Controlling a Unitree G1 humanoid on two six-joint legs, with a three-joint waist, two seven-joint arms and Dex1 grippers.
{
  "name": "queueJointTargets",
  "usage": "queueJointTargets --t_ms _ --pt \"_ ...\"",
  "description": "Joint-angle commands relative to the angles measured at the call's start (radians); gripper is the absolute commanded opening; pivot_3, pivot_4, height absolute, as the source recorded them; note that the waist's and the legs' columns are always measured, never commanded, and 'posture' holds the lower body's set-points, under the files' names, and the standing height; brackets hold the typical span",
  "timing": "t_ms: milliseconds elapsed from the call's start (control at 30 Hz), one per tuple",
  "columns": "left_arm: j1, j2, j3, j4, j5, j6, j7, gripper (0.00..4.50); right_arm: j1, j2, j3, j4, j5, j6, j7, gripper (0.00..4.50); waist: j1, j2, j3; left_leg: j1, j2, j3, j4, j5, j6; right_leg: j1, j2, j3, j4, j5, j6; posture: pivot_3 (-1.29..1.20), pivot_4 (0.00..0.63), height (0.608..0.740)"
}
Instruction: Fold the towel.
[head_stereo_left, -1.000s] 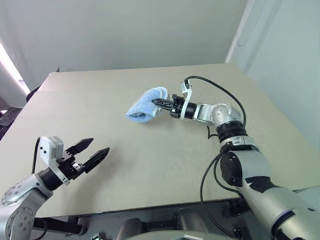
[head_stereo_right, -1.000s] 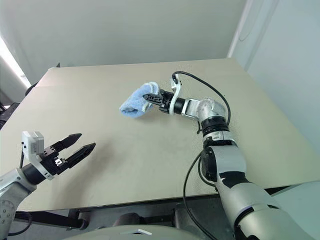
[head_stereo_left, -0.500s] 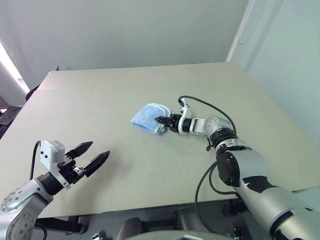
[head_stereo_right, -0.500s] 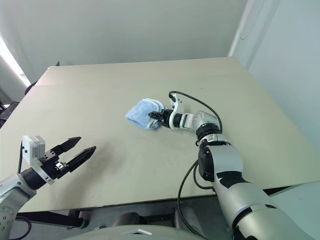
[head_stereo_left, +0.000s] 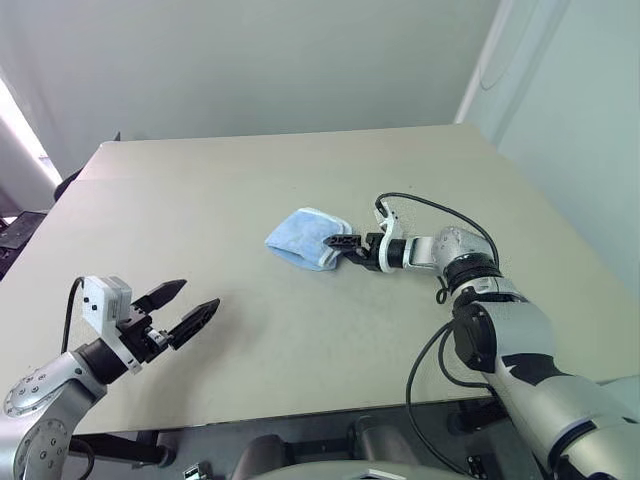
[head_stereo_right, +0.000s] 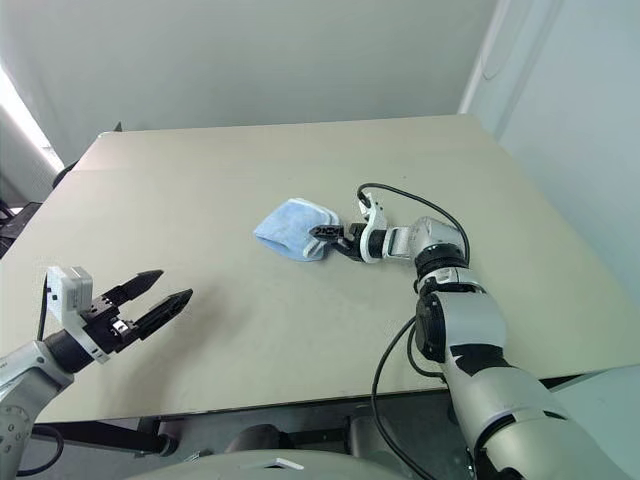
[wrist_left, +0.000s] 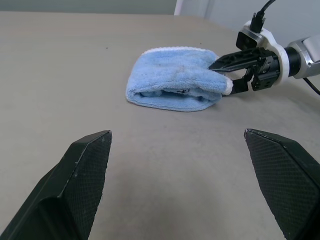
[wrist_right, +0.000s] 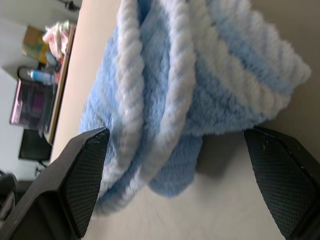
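Left eye view: towel (head_stereo_left: 303, 239) now released, in a folded bundle.

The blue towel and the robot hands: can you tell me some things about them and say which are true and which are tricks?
1. The towel lies folded in a bundle on the table. True.
2. The right gripper is squeezing the towel tight. False: its fingers are open, right at the towel's white-edged end.
3. The left gripper is open. True.
4. The left gripper is touching the towel. False: it hovers near the table's front edge, well away from the towel.
5. The towel is red. False: it is light blue with white edging.
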Motion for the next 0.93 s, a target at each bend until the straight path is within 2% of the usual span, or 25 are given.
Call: queueJointTargets --t_ms 33,133,233,367,400,500,667,933 --pt "-0.006 0.030 0.005 0.031 0.033 -0.015 -0.025 4.50 0.149 -0.093 0.155 -0.422 -0.061 -0.151 0.143 4.48 0.004 0.000 0.000 -0.001 0.000 0.000 0.000 0.000 0.000 0.000 0.000 0.000 0.000 0.000 0.001 0.00 0.000 0.740" --pt "-0.022 0.040 -0.016 0.060 0.075 -0.042 -0.040 4.50 0.314 -0.159 0.148 -0.738 -0.028 -0.311 0.218 4.48 0.000 0.002 0.001 -0.001 -0.002 -0.001 0.000 0.000 0.001 0.000 -0.001 -0.001 0.000 -0.002 0.004 0.00 0.000 0.740" --pt "-0.054 0.040 -0.022 0.099 0.085 -0.045 -0.051 4.50 0.395 -0.185 0.115 -0.849 -0.002 -0.432 0.265 4.48 -0.004 0.001 0.001 0.000 -0.002 0.000 0.000 0.000 0.001 0.000 0.000 0.000 0.001 -0.002 0.004 0.00 0.000 0.740" --pt "-0.089 0.039 -0.035 0.142 0.101 -0.053 -0.068 4.50 0.448 -0.224 0.123 -0.878 0.013 -0.488 0.335 4.48 0.000 0.000 0.001 0.009 0.000 0.000 0.001 0.000 0.001 0.007 0.002 0.000 0.002 -0.004 0.001 0.00 0.000 0.740" --pt "-0.100 0.037 -0.039 0.154 0.105 -0.056 -0.072 4.50 0.462 -0.267 0.151 -0.865 0.052 -0.402 0.420 4.48 0.000 0.000 0.002 0.012 0.000 0.000 0.001 0.000 0.001 0.010 0.001 0.000 0.002 -0.004 0.001 0.00 0.000 0.740" --pt "-0.133 0.034 -0.045 0.211 0.134 -0.077 -0.075 4.50 0.546 -0.328 0.225 -0.876 -0.010 -0.517 0.511 4.48 0.009 -0.001 0.001 0.014 -0.001 0.001 0.001 0.000 0.001 0.013 0.001 0.000 0.001 -0.005 0.001 0.00 0.000 0.740" --pt "-0.151 0.027 -0.047 0.280 0.178 -0.131 -0.088 4.50 0.580 -0.340 0.233 -0.899 -0.023 -0.582 0.505 4.48 0.001 -0.001 0.002 0.014 -0.001 0.003 0.001 0.000 0.001 0.012 0.001 0.002 0.001 -0.004 0.001 0.00 0.000 0.740" --pt "-0.116 0.005 -0.080 0.242 0.208 -0.170 -0.098 4.50 0.562 -0.324 0.225 -0.860 -0.049 -0.666 0.463 4.48 0.010 -0.002 0.002 0.014 -0.001 0.002 0.001 0.000 0.001 0.012 -0.001 0.002 0.001 -0.004 0.000 0.00 0.000 0.740"
